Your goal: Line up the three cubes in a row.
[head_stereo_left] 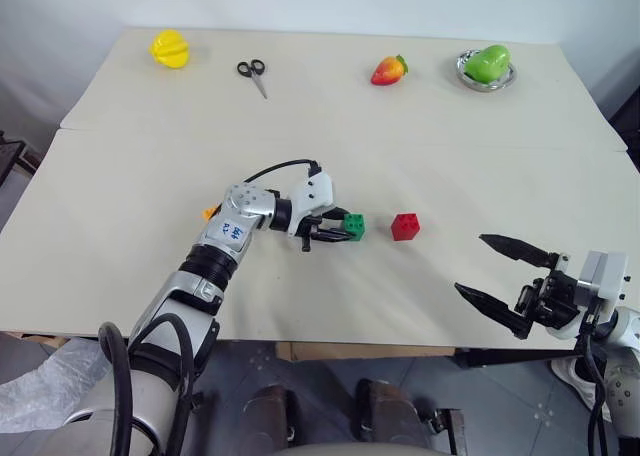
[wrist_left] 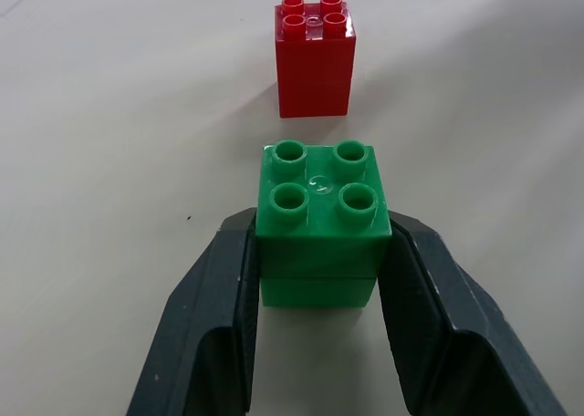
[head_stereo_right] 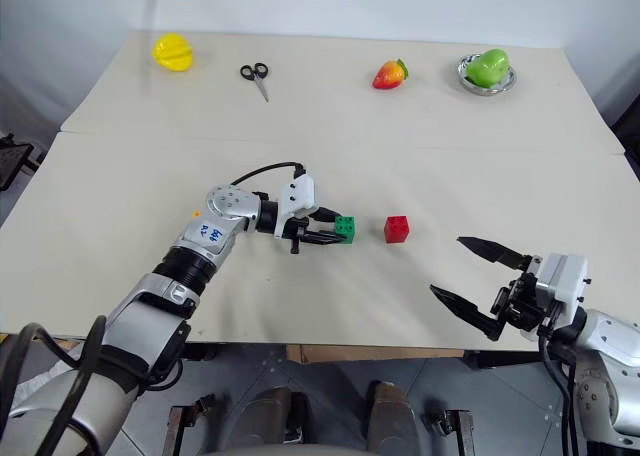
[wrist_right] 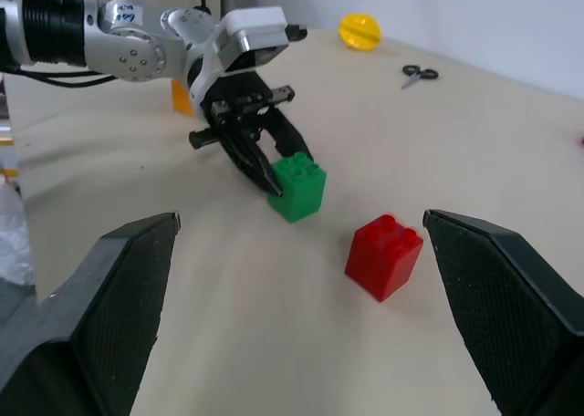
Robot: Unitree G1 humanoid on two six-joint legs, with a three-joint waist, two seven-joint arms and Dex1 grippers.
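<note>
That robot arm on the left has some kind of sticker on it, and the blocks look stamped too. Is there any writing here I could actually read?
Blue marks on the left arm's white sticker: too small and blurred to read.
Raised round stamp between the studs of the green cube, held in the left pincer: shape visible, not legible.
Similar stamp on top of the red cube: too small to read.
No other text can be made out.

A robot test lab is showing: a paper-covered table (head_stereo_left: 120,176) carrying toy fruit (head_stereo_left: 389,70) before bare white walls
</note>
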